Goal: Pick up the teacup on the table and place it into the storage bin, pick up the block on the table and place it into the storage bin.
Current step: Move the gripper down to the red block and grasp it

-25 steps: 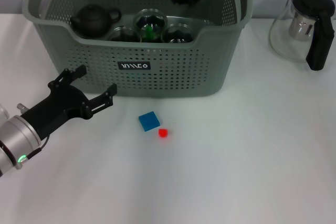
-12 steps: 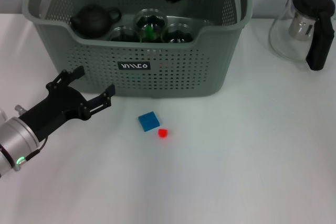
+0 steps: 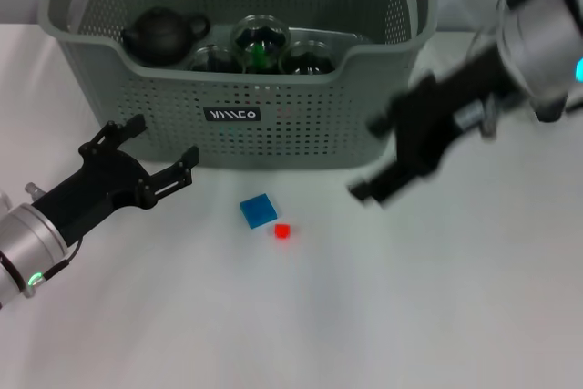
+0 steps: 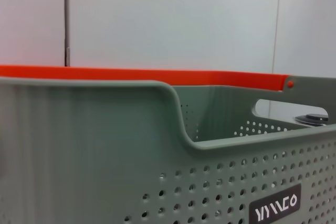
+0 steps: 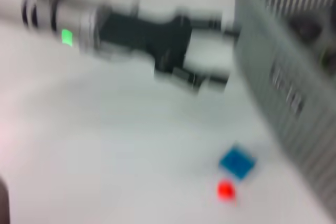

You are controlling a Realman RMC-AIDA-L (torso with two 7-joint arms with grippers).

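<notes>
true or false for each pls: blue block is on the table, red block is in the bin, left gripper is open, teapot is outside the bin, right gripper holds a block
1. The blue block lies on the table: true.
2. The red block is in the storage bin: false, it lies on the table beside the blue block.
3. The left gripper is open: true.
4. The dark teapot is outside the storage bin: false, it sits inside.
5. The right gripper holds a block: false, both blocks lie on the table.

Head view: high, looking down on tabletop (image 3: 364,316). Left wrist: low, hard against storage bin (image 4: 105,156) front. Right wrist: above, sharing blue block (image 5: 237,162).
</notes>
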